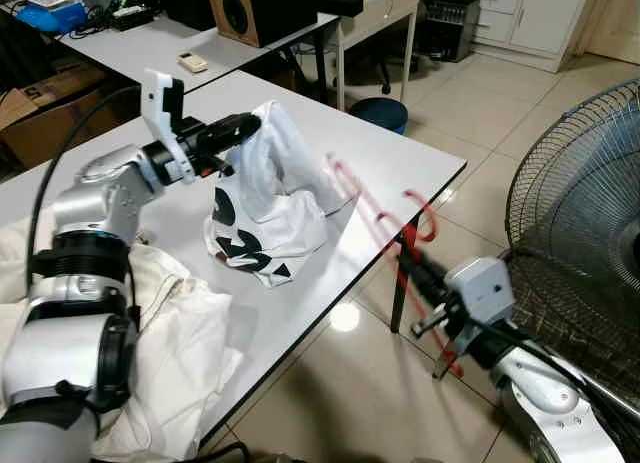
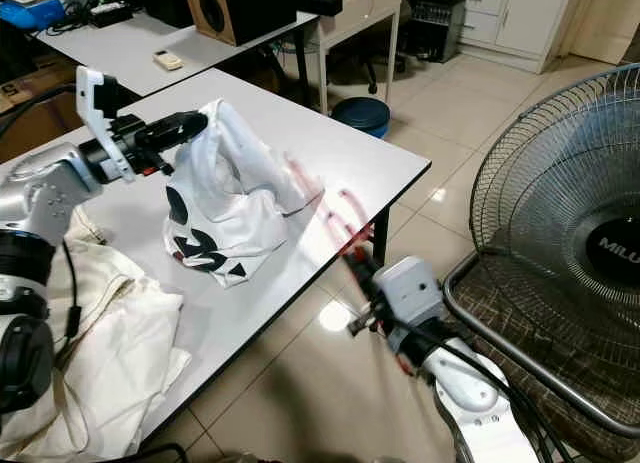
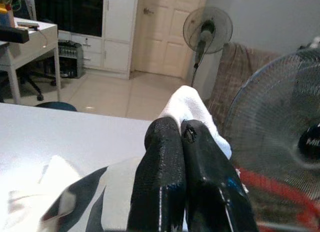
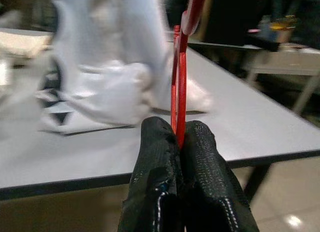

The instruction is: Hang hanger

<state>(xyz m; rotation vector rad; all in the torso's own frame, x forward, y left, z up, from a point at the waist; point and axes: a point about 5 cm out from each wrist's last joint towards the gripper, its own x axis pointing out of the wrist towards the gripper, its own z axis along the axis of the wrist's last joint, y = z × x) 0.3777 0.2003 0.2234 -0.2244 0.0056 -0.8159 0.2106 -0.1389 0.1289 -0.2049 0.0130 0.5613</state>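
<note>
Left gripper (image 1: 250, 124) clamped on white printed shirt (image 1: 262, 208), lifting it off white table (image 1: 400, 163). Right gripper (image 4: 181, 129) closed on red hanger (image 1: 385, 223), blurred, beside table edge.

Pinched at the tips of the left gripper (image 1: 246, 129): a white fabric garment with black print (image 1: 262, 215), draped down from there onto the white rectangular table (image 1: 405, 161). Off the table's edge, the right gripper (image 4: 178, 130), clamped on a red plastic hanger (image 1: 384, 223) reaching ahead of its tips over the tabletop, just beside the garment. Behind the left gripper, on the table, a crumpled cream cloth (image 1: 170, 353). Right of the right gripper, a round wire-caged fan (image 1: 580, 223). Ahead of the left gripper, past the table, a round blue bin (image 1: 378, 113) on the floor.
</note>
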